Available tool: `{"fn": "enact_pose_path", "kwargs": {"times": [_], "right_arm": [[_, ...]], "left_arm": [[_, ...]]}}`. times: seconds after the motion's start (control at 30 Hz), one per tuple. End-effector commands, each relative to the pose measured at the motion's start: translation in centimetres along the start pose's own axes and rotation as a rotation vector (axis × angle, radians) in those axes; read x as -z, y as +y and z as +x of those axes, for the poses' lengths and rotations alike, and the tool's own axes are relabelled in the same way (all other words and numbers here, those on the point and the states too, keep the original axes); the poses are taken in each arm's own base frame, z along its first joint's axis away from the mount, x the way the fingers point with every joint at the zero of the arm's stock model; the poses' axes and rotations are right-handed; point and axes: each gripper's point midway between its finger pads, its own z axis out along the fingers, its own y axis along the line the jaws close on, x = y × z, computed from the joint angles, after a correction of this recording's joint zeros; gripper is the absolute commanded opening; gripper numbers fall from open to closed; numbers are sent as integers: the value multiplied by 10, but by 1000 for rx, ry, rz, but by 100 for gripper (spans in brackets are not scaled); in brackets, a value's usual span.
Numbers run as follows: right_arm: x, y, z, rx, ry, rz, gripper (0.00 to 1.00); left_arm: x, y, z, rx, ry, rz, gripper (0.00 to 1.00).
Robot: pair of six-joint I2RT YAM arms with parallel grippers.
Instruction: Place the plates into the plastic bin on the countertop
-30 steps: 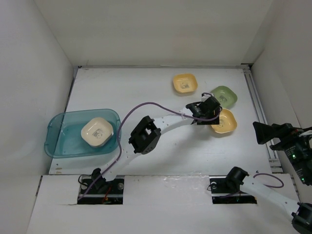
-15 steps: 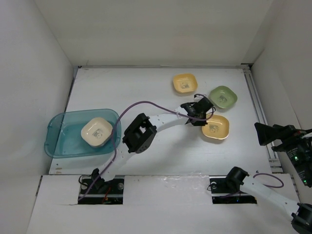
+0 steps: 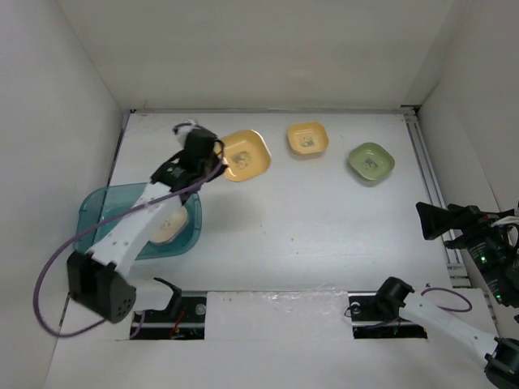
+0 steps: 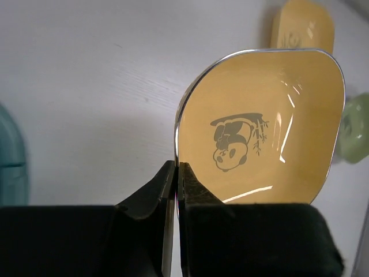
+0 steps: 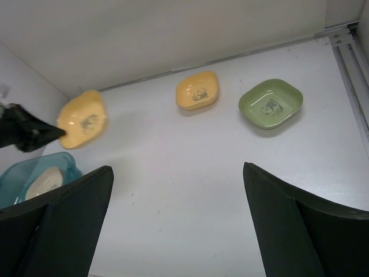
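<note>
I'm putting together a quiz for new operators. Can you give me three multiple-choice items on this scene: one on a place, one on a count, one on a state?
1. Where is the cream plate?
A) inside the plastic bin
B) held aloft
C) stacked on another plate

2. How many plates lie on the countertop outside the bin?
A) none
B) two
C) four

3. What is the state of the left end effector?
A) open and empty
B) shut on nothing
C) shut on the rim of a yellow-orange plate

Answers:
1 A: the cream plate sits within the bin's teal walls.
2 B: only the yellow plate and the green plate rest there.
3 C: the wrist view shows both fingers pinching the rim of the plate, which is tilted.
</note>
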Motion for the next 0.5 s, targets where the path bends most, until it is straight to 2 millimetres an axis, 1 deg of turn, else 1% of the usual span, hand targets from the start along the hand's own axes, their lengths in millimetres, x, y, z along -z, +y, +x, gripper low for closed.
{"fn": "enact_pose_path", "kwargs": {"times": [0.0,0.03,0.07,0.1,0.13,0.2,0.23,0.27,0.3,0.33,0.37,0.43,0.47], "right_arm": [[-2,11,-9,-4,-36,-52,100],[-3,12,-12,-13,-47,-57,100],[-4,14,-7,-6,-35,-62,100],[-7,17,-11,-5,-47,-67,100],[-8,19,-7,1,-36,-74,100],[-11,24,-9,-1,-47,-90,100],[-11,25,-8,11,-44,-100,100],[-13,26,-8,9,-46,-101,100],[-13,26,-8,9,-46,-101,100],[-14,31,-9,9,-55,-117,100],[-14,34,-9,-1,-64,-138,100],[-15,38,-8,-4,-63,-157,100],[-12,40,-8,-9,-63,-180,100]], "left_arm": [[40,66,-36,102,-118,-87,0],[40,94,-31,116,-107,-142,0],[45,116,-30,144,-109,-192,0],[59,129,-37,181,-144,-198,0],[60,159,-38,234,-168,-260,0],[72,189,-34,281,-186,-331,0],[84,209,-40,336,-236,-370,0],[87,216,-36,341,-240,-391,0],[94,217,-37,361,-250,-407,0],[101,218,-39,383,-259,-412,0],[110,225,-43,406,-264,-442,0],[115,235,-43,406,-256,-498,0],[118,247,-41,406,-244,-561,0]]}}
